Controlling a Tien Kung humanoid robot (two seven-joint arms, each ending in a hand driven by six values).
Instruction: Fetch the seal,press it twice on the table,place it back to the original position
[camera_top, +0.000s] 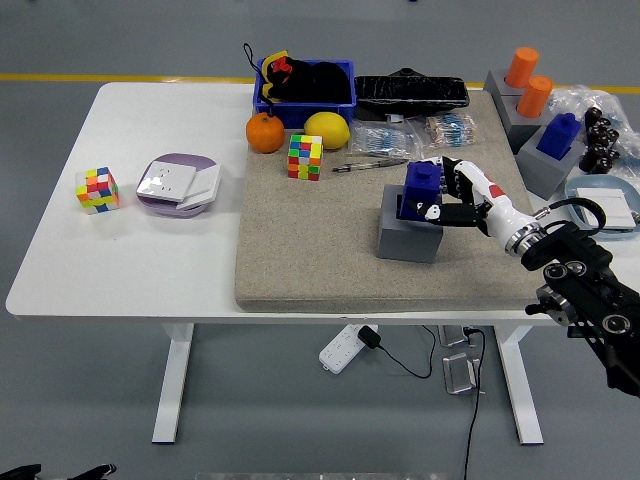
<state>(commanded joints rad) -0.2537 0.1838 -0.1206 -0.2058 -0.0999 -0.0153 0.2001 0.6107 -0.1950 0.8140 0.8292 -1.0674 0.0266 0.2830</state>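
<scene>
Right hand (447, 196) clamped on blue seal (421, 190), fingers wrapped from right side. Seal upright, apparently seated in grey holder (408, 235); extraction path straight up. Left hand just showing at bottom left edge.

The right hand (455, 195) has a white shell with black joints and black fingertips, plus a small red mark on its back. Behind the hand sits a silver ring at the wrist. Behind that, the forearm (590, 295) is black and blocky, with round bolt heads and 1 black cable looping above it.
</scene>
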